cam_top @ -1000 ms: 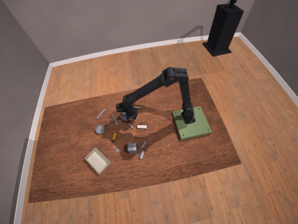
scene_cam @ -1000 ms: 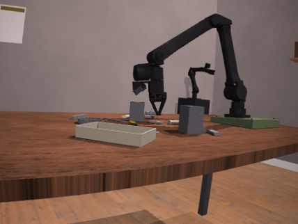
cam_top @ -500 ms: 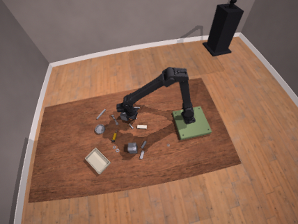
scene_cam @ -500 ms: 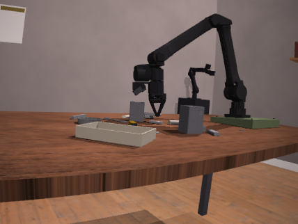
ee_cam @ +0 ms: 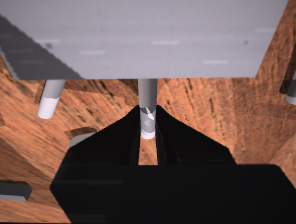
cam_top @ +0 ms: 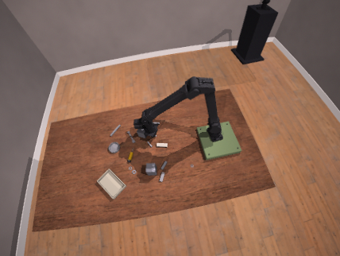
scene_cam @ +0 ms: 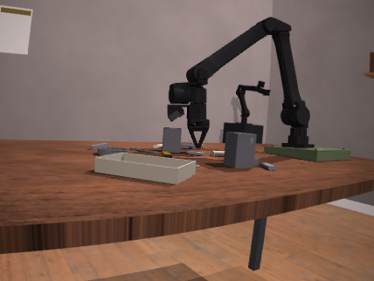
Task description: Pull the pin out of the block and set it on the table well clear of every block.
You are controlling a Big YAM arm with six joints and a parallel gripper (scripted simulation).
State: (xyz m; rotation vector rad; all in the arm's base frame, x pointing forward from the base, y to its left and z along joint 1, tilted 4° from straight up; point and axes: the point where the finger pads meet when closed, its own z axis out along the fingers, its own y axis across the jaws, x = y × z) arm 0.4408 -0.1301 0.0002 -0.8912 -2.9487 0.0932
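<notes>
Honestly, a lot here is hard to read. In the wrist view the gripper body blacks out the lower half, and the grey block fills the top, cut off by the frame edges. Between them the pin sticks out of the block's face, its pale tip pinched between the two dark fingers, so the pincer is clenched on the pin, which still sits in its hole. From the side, the gripper hangs just right of that block and the pin itself is too small to spot. The white sheet on the wall beyond the block shows no legible writing.
</notes>
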